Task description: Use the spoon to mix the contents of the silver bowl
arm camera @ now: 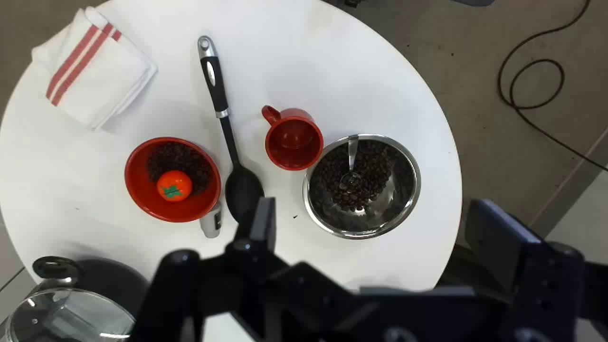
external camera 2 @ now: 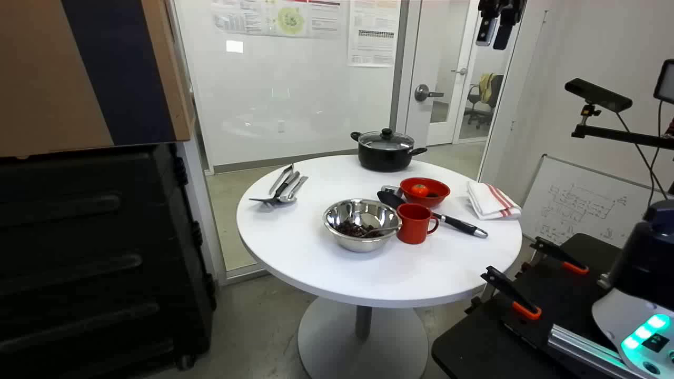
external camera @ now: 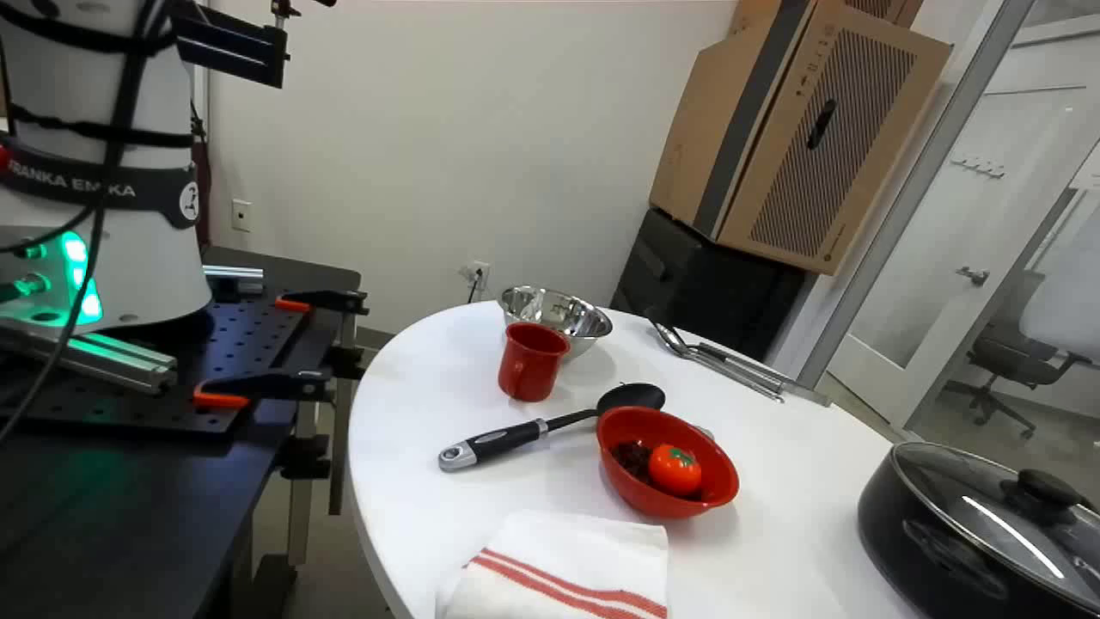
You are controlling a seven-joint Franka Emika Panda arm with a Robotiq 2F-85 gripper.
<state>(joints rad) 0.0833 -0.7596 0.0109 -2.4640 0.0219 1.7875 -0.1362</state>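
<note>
A folded towel [arm camera: 97, 71] lies toward the left in the wrist view, well apart from the silver bowl [arm camera: 399, 199] on the right of a round white table [arm camera: 361, 85]. Closer to the silver bowl, on its left, come a red bowl [arm camera: 140, 175] with a tomato [arm camera: 175, 185] inside, a black-handled ladle [arm camera: 243, 187] and, just beside the silver bowl's rim, a red cup [arm camera: 294, 141]. Within the silver bowl a slim metal spoon [arm camera: 352, 154] leans, its head among dark bean-like pieces [arm camera: 370, 171], its handle reaching the rim. The spoon is in place, but nothing holds it, so mixing is not under way; judging by the task, grasping the handle and stirring remain, and how well blended the contents are cannot be told. The gripper [arm camera: 375, 204] hangs well above the silver bowl's height, its fingers [arm camera: 501, 237] spread wide, one appearing on each side of the silver bowl, gripping nothing and touching nothing.
</note>
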